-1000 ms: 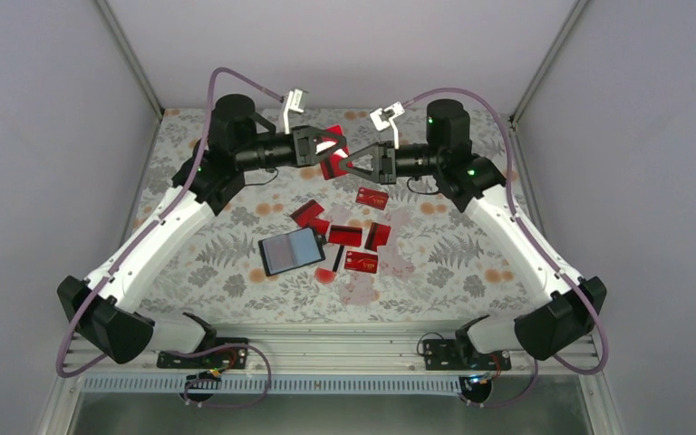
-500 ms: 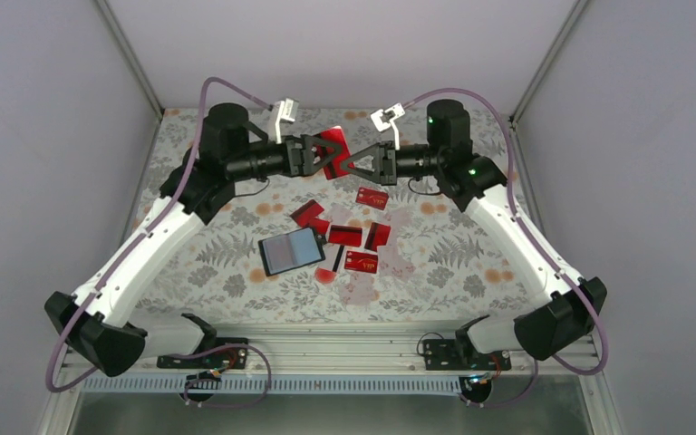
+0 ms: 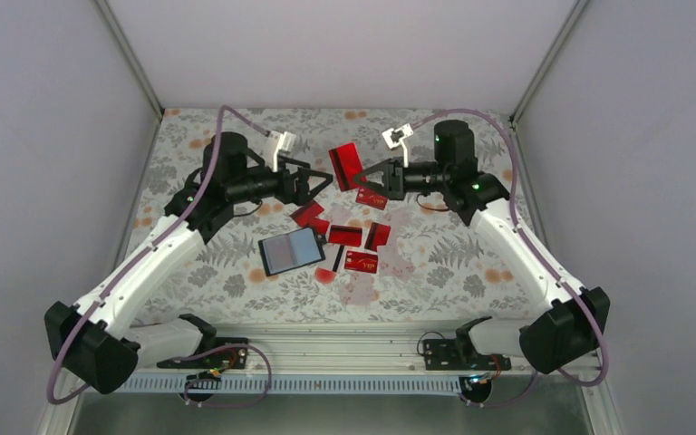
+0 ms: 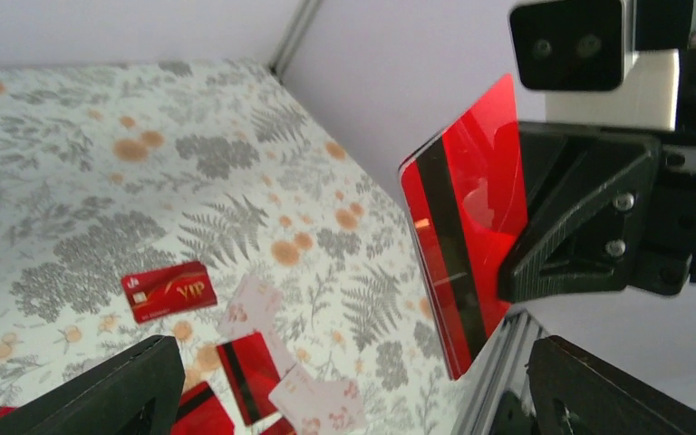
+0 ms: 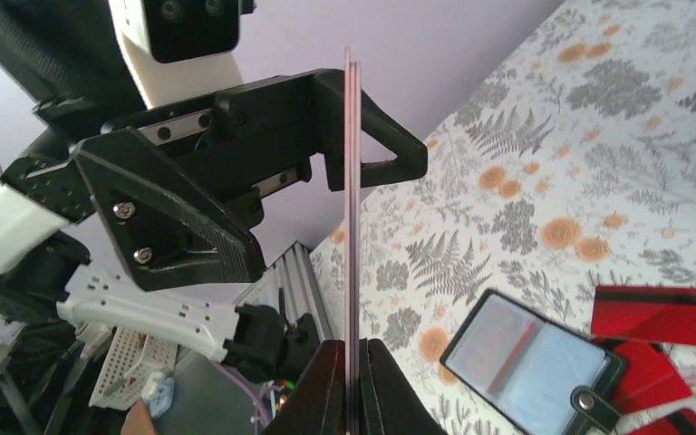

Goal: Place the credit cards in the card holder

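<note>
right gripper (image 3: 362,174) clamped on one credit card (image 3: 345,166), held upright above the table (image 3: 236,272) | left gripper (image 3: 322,184) jaws spread wide (at the card's 9 o'clock) | card holder (image 3: 292,251) lies open, mid-table | loose cards (image 3: 345,236) at its 1–3 o'clock

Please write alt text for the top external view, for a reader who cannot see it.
The right gripper holds a red credit card in the air above the floral table, facing the open left gripper. Nearer the arm bases, an open black card holder and several more red cards lie on the table.
</note>
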`<state>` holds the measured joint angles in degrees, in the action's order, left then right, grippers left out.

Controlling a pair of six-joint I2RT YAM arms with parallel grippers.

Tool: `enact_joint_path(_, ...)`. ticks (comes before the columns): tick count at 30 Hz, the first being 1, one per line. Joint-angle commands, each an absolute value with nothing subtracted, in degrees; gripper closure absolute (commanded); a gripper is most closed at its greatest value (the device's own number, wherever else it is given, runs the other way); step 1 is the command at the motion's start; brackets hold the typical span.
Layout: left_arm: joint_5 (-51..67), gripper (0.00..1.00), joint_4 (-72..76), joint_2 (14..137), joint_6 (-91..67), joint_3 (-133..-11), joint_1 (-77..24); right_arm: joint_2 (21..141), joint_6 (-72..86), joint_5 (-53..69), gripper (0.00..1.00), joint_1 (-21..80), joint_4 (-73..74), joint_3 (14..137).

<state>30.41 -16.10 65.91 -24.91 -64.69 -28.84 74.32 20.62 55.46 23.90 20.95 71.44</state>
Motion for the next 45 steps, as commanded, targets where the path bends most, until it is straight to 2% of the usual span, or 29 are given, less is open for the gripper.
enact_joint_path(1,42.69,0.06,-12.46,66.95,-16.9,-61.46,-27.24,72.99,14.18,62.45,0.96,21.82,20.49,67.13)
enact_joint_path(5,49.59,0.07,-8.93,67.58,-16.08,-59.12,-25.2,73.92,8.87,70.13,0.96,19.85,24.13,67.27)
enact_joint_path(9,54.21,0.17,-8.63,71.06,-14.47,-59.8,-25.08,75.81,5.07,75.96,0.96,18.99,27.21,69.0)
enact_joint_path(15,52.79,0.24,-9.21,73.12,-11.47,-62.21,-25.13,77.23,4.7,77.18,0.96,18.9,27.72,69.73)
enact_joint_path(22,51.92,0.36,-18.26,76.53,-3.61,-69.93,-25.1,78.17,4.71,77.02,0.96,18.9,29.11,70.86)
enact_joint_path(26,52.4,0.47,-20.47,78.28,-2.33,-73.65,-25.22,79.24,4.13,78.0,0.96,18.92,30.69,72.53)
enact_joint_path(34,55.29,0.46,-22.66,78.42,-1.48,-76.21,-25.16,79.23,5.39,76.46,0.96,18.9,30.07,73.85)
enact_joint_path(37,56.59,0.51,-23.51,77.79,-2.24,-76.82,-25.18,78.74,9.51,75.57,0.96,18.73,26.01,75.12)
enact_joint_path(45,61.12,0.51,-19.03,75.92,-9.31,-78.67,-25.22,78.29,19.75,72.61,0.96,17.34,19.14,81.32)
